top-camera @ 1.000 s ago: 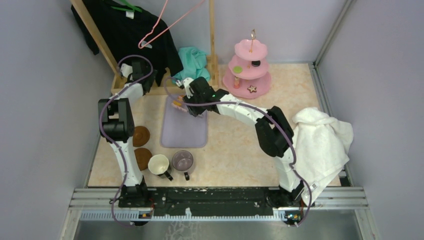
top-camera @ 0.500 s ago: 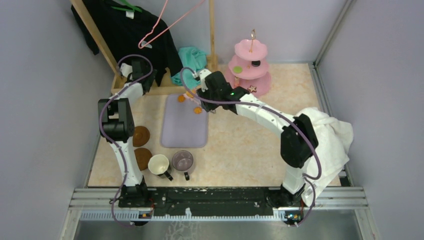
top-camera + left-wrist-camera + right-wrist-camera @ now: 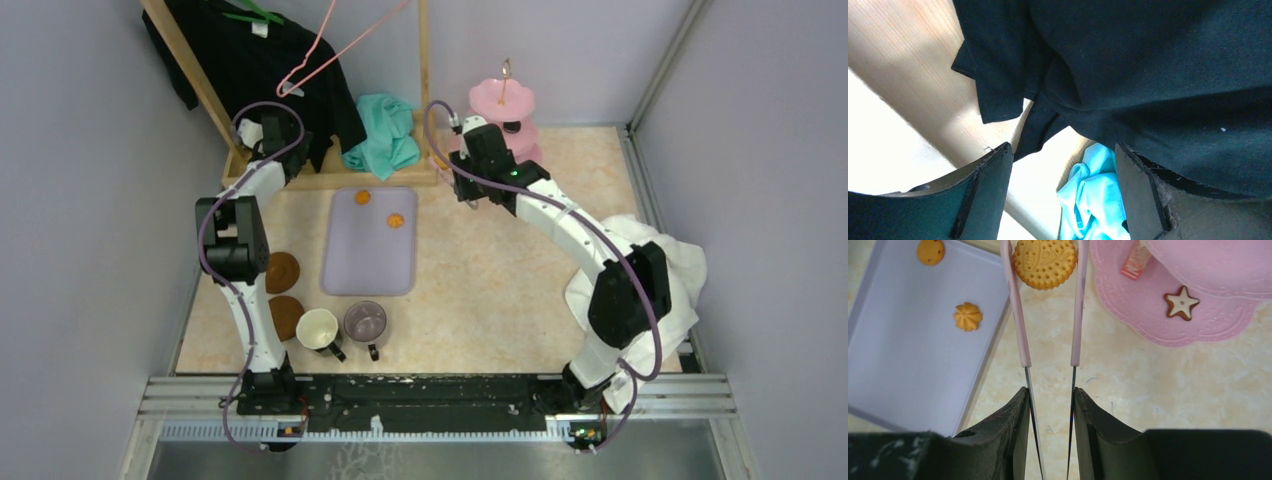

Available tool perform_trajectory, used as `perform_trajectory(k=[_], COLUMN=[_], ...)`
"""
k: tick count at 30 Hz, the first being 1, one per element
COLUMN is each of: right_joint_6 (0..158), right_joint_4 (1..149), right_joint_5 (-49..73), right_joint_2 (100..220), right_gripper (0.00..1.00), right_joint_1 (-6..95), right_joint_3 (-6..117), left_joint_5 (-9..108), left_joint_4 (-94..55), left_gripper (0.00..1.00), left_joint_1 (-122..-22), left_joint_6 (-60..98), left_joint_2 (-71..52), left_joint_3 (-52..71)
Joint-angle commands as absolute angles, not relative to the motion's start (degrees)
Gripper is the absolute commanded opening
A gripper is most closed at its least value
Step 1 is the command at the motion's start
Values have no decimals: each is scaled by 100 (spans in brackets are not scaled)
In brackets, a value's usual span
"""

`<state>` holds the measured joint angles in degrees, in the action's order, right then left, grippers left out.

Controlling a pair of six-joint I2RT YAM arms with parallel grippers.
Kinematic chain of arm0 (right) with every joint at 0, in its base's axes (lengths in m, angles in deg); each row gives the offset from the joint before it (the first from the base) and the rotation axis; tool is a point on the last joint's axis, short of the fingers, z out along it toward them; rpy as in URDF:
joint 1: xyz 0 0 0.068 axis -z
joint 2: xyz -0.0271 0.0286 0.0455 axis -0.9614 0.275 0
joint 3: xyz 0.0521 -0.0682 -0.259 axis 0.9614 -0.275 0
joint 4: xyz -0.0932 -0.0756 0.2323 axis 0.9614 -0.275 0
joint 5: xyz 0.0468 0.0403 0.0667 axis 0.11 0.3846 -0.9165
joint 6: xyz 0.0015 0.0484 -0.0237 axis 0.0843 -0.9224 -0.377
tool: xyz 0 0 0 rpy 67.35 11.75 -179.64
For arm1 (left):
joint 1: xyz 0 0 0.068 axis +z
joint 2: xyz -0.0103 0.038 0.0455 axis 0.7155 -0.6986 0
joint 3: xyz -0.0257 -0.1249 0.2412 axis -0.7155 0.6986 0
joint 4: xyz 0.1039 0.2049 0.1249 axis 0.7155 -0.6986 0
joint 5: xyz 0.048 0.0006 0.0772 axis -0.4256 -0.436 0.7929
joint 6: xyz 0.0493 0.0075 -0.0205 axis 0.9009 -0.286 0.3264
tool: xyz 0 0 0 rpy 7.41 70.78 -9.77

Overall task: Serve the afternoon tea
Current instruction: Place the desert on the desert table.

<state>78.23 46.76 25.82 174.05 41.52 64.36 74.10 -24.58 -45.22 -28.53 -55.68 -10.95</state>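
Top-external: right arm seemingly beside stand

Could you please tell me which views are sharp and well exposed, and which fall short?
Right wrist view: crisp, evenly lit, round biscuit and star cookie sharp. Left wrist view: black garment nearly featureless, table at lower left blown out white. Top view: soft even light, faint shadows.

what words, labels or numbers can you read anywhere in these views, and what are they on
No text can be read in any view.
Round biscuit in the pink tongs: embossed pattern only, no letters can be made out.
Small striped piece on the pink stand: any print is too blurred to read.
White label on the black garment: too small to read.
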Motion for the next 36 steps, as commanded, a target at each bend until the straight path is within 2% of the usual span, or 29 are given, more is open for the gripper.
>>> perform_trajectory(k=[1,21,36], right_joint_6=[7638,7600,7676], right_joint_4=[4883,4898,5066], right_joint_5=[2795,3002,2834], right_joint_2=[16907,17059,17963], right_gripper=[0,0,0], right_joint_1=[4422,5327,5736], right_joint_3=[6441,6555,7105], left_joint_5=[7442,7446,7466], left_joint_4=[-2478,-2575,-2551], left_gripper=[80,80,80], left_joint_1=[-4527,-4528,-4531], left_joint_6=[-2771,-2706,-2687], left_joint_2=[-5759,-5953,-6013], left_joint_3=[-1375,-1661,-1638])
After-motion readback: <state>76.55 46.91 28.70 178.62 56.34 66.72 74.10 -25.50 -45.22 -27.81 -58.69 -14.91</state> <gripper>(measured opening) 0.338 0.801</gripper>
